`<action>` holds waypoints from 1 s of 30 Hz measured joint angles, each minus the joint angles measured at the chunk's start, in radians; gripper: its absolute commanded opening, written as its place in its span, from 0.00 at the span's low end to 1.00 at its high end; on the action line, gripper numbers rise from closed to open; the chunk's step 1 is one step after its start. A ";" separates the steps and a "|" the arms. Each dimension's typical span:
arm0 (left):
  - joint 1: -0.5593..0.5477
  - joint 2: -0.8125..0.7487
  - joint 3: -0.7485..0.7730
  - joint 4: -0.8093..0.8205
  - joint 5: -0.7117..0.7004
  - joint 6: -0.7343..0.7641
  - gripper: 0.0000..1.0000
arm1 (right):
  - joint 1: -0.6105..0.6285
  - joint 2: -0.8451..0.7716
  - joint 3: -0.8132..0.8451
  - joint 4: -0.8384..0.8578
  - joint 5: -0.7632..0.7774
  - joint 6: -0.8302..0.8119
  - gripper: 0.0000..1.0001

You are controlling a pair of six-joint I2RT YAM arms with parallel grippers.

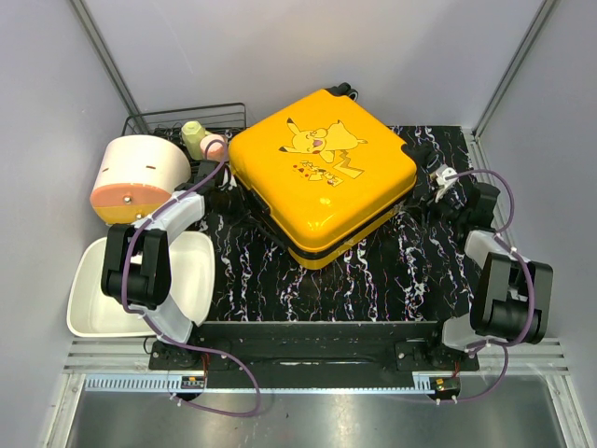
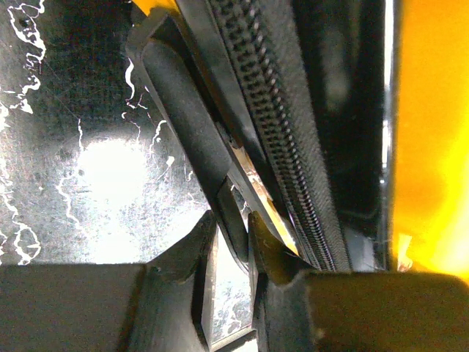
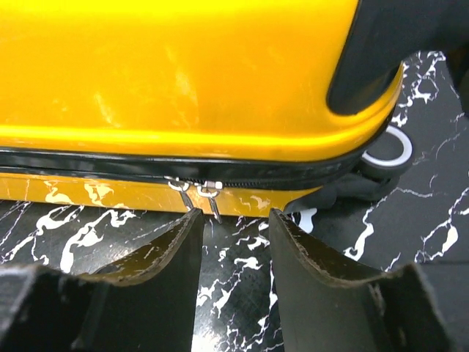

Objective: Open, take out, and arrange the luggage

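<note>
Counter [image 1: 373,271]: black surface with white veining. The luggage [image 1: 322,173] lies flat on it at centre, closed, set diagonally, print upward. White tray [image 1: 89,299] at near left edge. Cream-and-orange round container [image 1: 140,177] behind the tray. Black wire rack [image 1: 177,117] at far left.

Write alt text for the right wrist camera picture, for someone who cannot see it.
The side of a yellow suitcase fills the top of the picture, with two metal zipper pulls hanging from its black zipper, above the gap between the dark fingers of the open right gripper. A black wheel sits at right on a black-and-white marbled table.
</note>
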 measured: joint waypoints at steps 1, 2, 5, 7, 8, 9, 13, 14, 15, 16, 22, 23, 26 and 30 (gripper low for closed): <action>0.001 0.000 0.000 0.000 0.002 0.000 0.00 | 0.000 0.004 0.006 -0.001 -0.010 -0.001 0.49; 0.001 0.000 0.000 0.000 0.002 0.000 0.00 | 0.000 0.008 0.015 -0.003 -0.020 -0.005 0.49; 0.002 0.002 0.000 0.001 0.004 0.000 0.00 | 0.005 0.015 0.036 -0.014 -0.039 -0.017 0.48; 0.002 0.002 0.000 0.001 0.005 0.000 0.00 | 0.012 0.022 0.053 -0.034 -0.040 -0.032 0.47; 0.002 0.002 0.000 0.001 0.005 0.000 0.00 | 0.018 0.027 0.063 -0.046 -0.039 -0.040 0.46; 0.003 0.002 0.000 0.001 0.006 0.000 0.00 | 0.025 0.033 0.074 -0.064 -0.039 -0.050 0.45; 0.003 0.002 0.000 0.001 0.006 0.000 0.00 | 0.047 0.060 0.121 -0.140 -0.031 -0.092 0.43; 0.003 0.002 0.000 0.001 0.006 0.000 0.00 | 0.048 0.063 0.131 -0.162 -0.030 -0.098 0.45; 0.003 0.002 0.000 0.001 0.006 0.000 0.00 | 0.048 0.065 0.138 -0.178 -0.029 -0.103 0.45; 0.003 0.002 0.000 0.001 0.007 0.000 0.00 | 0.049 0.065 0.146 -0.197 -0.027 -0.111 0.45; 0.012 0.006 0.000 0.001 0.021 0.000 0.00 | 0.062 0.065 0.156 -0.266 0.008 -0.155 0.45; 0.014 0.008 0.001 0.001 0.025 0.000 0.00 | 0.065 0.065 0.157 -0.282 0.016 -0.161 0.45; 0.018 0.013 0.006 -0.003 0.035 0.000 0.00 | 0.076 0.074 0.169 -0.324 0.034 -0.171 0.45; 0.019 0.015 0.008 -0.005 0.041 0.000 0.00 | 0.081 0.084 0.185 -0.334 0.047 -0.178 0.43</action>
